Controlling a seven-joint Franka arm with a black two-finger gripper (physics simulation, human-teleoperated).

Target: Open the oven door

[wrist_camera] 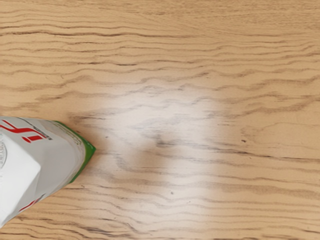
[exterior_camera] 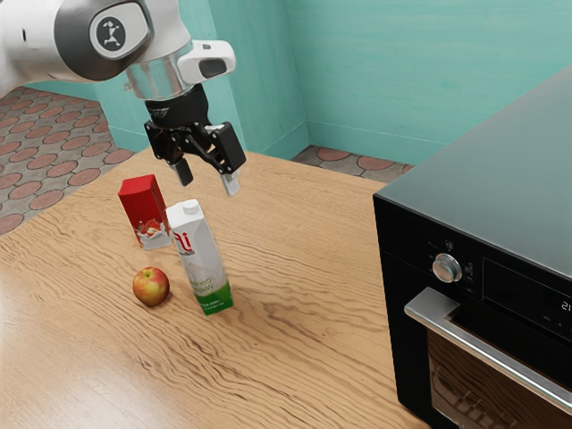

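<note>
My hand (exterior_camera: 208, 182) is spread, empty, above the carton (exterior_camera: 204, 268); I should skirt it, squarely grip the handle (exterior_camera: 500, 357) well away, then arc the apparently shut door (exterior_camera: 474, 393).

Teal walls (exterior_camera: 429, 80), reddish tiled floor (exterior_camera: 55, 134), wood-grained table (exterior_camera: 304, 241); pale glare (wrist_camera: 170, 110)

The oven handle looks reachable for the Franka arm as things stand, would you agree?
Probably yes: the open gripper holds nothing, and no object seems to stand between it and the oven handle, though the white carton is close below, so a low start might clip it.
</note>
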